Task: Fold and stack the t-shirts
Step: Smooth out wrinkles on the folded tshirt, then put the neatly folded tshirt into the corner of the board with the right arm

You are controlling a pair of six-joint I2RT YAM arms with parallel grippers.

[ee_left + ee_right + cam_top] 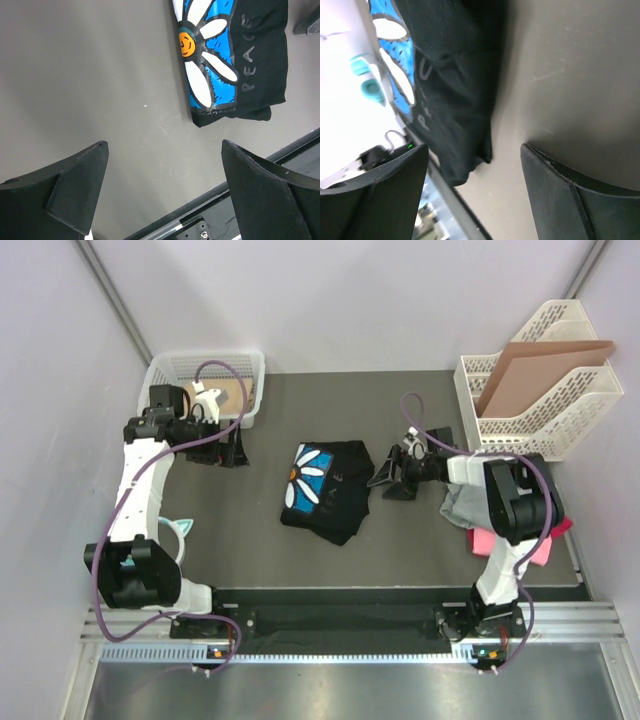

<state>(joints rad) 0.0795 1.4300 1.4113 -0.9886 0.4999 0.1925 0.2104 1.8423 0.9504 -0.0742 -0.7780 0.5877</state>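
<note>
The black t-shirt lies folded in a compact rectangle on the mat centre, its white-and-blue daisy print facing up. It shows in the left wrist view and in the right wrist view. My left gripper is open and empty, well left of the shirt, near the basket. My right gripper is open and empty, just right of the shirt's right edge, low over the mat. A grey t-shirt and a pink t-shirt lie bunched at the right, partly under my right arm.
A white basket holding a brown item stands at the back left. A white file rack with a brown cardboard sheet stands at the back right. A black rail runs along the mat's near edge.
</note>
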